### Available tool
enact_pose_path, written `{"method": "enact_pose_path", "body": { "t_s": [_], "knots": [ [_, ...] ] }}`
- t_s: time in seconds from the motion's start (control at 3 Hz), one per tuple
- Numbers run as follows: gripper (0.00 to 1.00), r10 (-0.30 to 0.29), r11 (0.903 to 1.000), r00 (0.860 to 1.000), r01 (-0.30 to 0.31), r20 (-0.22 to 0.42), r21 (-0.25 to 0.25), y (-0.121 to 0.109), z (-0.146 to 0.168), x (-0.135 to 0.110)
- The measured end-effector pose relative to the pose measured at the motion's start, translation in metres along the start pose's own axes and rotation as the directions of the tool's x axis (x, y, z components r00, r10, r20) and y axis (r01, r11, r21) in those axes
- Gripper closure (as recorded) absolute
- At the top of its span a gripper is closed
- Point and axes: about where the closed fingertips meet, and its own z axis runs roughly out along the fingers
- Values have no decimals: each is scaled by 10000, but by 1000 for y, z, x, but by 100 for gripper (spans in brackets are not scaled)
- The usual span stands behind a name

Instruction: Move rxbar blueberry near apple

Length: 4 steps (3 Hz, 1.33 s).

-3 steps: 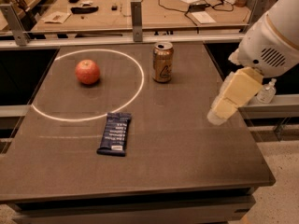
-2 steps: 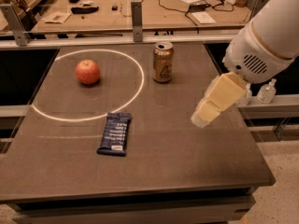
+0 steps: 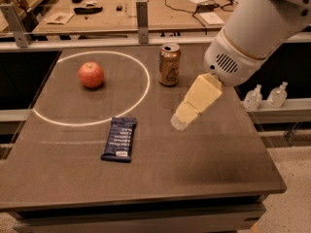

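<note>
While the rxbar blueberry (image 3: 119, 139) lies flat on the dark table (image 3: 209, 174), its far end reaching the near edge of the white ring (image 3: 147, 84), the apple (image 3: 91, 74) sits well apart from it inside that ring, toward the far left. The gripper (image 3: 181, 122) hangs over the table to the right of the bar and in front of the gold can (image 3: 169, 65), pointing down and to the left. I cannot tell how far open it is, and bar, apple and can all rest on the table apart from it.

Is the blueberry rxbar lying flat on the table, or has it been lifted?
Lying flat. The rxbar blueberry rests on the table, text side up, apart from the apple. The claw hovers to its right in the view, not touching it.
</note>
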Motion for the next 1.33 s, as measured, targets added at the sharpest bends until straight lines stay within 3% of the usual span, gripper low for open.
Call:
{"method": "enact_pose_path", "body": {
  "t_s": [0.33, 1.0, 1.33],
  "knots": [
    [0, 831, 9964, 9946, -839, -617, -93, 11, 6, -5],
    [0, 1096, 9937, 9920, -1108, -621, -149, 17, 6, -8],
    [0, 1718, 9843, 9840, -1735, -476, -334, 52, 7, -19]
  ]
}}
